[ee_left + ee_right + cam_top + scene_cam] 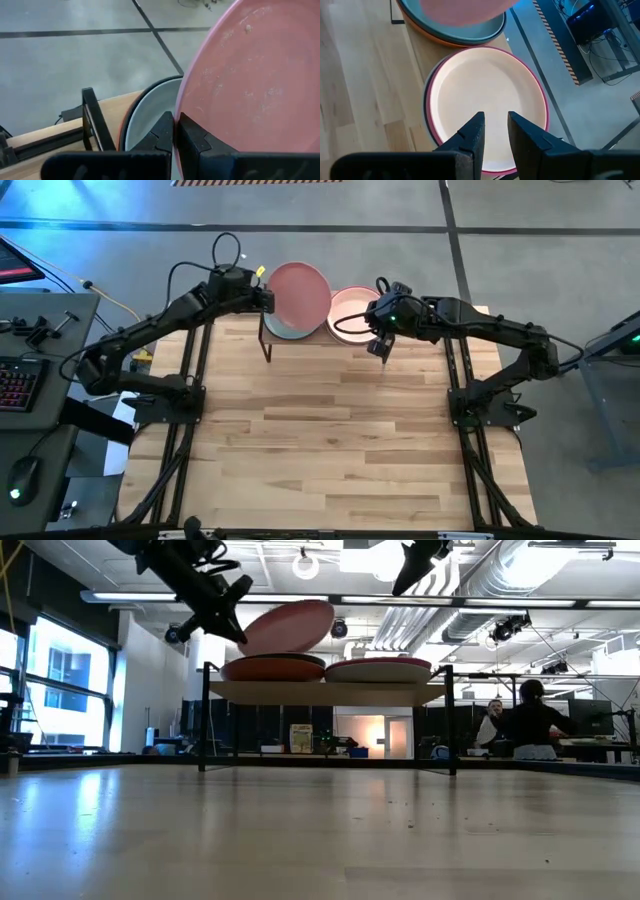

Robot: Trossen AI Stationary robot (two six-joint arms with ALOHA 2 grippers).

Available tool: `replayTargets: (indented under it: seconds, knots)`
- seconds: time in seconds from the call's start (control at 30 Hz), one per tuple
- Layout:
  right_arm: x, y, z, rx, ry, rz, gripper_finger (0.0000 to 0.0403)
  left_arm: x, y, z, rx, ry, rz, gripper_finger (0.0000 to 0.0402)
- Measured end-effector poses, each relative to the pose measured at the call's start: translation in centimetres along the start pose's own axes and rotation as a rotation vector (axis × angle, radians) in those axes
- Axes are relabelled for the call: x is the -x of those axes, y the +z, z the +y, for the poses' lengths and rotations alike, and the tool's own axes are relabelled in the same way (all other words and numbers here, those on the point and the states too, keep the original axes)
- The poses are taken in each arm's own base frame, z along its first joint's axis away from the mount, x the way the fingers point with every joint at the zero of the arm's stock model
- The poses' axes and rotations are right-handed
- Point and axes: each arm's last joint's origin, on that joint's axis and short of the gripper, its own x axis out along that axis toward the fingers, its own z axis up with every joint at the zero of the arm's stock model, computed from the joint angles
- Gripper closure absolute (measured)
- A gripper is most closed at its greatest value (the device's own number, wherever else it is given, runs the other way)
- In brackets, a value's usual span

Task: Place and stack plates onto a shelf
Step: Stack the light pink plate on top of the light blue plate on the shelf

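Left gripper [175,135] fingers clamp the pink plate [299,292], tilted in low view. Right gripper [494,131] slightly parted, empty, above the cream plate [487,100]. Lower stack colours largely hidden.

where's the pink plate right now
The pink plate is pinched at its rim by the left gripper, tilted above the left-hand stack on the shelf.

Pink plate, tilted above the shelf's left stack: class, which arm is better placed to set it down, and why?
Left. The left gripper is shut on the pink plate's rim, directly over the left stack. The right gripper hangs empty, slightly open, over the cream plate on the shelf.
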Motion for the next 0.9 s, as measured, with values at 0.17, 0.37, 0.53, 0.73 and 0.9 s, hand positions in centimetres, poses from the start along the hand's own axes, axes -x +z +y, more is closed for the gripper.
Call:
replayTargets:
  seconds: [0.17, 0.37, 0.53, 0.73, 0.9]
  knots:
    - [0.0, 0.0, 0.0, 0.0, 0.011, -0.001, 0.0324, 1.3, 0.8, 0.5, 0.032, 0.056, 0.06, 0.0401]
    - [0.0, 0.0, 0.0, 0.007, 0.016, -0.002, 0.0324, 1.7, 2.7, -0.2, 0.026, 0.07, 0.095, 0.0401]
    - [0.0, 0.0, 0.0, 0.007, 0.016, -0.002, 0.0324, 0.5, 2.3, -0.2, 0.0, 0.112, 0.236, 0.0401]
    - [0.0, 0.0, 0.0, 0.007, 0.016, -0.002, 0.0324, -1.1, 1.8, 0.0, -0.002, 0.132, 0.29, 0.0402]
    - [0.0, 0.0, 0.0, 0.007, 0.016, -0.002, 0.0324, -1.6, 1.7, 0.0, -0.017, 0.131, 0.3, 0.0402]
